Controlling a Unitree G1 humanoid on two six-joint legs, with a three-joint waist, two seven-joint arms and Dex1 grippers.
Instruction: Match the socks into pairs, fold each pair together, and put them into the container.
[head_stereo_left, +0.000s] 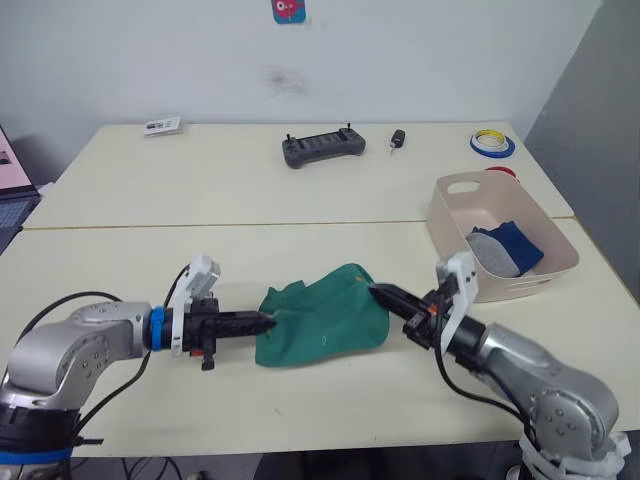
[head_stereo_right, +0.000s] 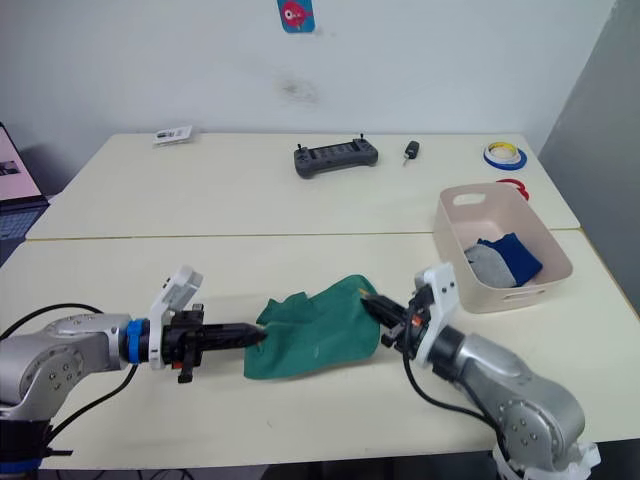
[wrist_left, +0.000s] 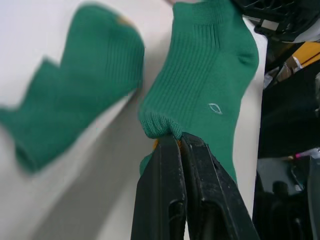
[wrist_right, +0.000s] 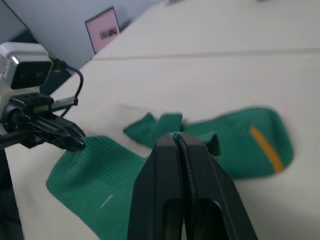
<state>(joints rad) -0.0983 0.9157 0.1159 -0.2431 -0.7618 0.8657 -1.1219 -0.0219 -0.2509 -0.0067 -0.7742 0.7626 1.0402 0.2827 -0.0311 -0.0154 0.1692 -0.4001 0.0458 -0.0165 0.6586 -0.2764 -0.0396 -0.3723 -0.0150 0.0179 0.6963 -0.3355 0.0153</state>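
Two green socks (head_stereo_left: 325, 320) are at the front middle of the table. My left gripper (head_stereo_left: 268, 322) is shut on the ribbed cuff (wrist_left: 160, 131) of one sock. My right gripper (head_stereo_left: 378, 292) is shut on that sock's opposite end (wrist_right: 176, 137), so it stretches between the two. The other green sock (wrist_right: 250, 145), with a yellow mark, lies flat on the table just beyond it. The pale pink-beige container (head_stereo_left: 440, 215) stands at the right. A dark blue sock (head_stereo_left: 520, 245) and a light grey sock (head_stereo_left: 490, 250) lie inside it.
On the far half of the table lie a black controller (head_stereo_left: 324, 149), a small black key fob (head_stereo_left: 398, 139), tape rolls (head_stereo_left: 492, 143) at the back right and a card (head_stereo_left: 161, 125) at the back left. A laptop (head_stereo_left: 12, 205) sits past the left edge.
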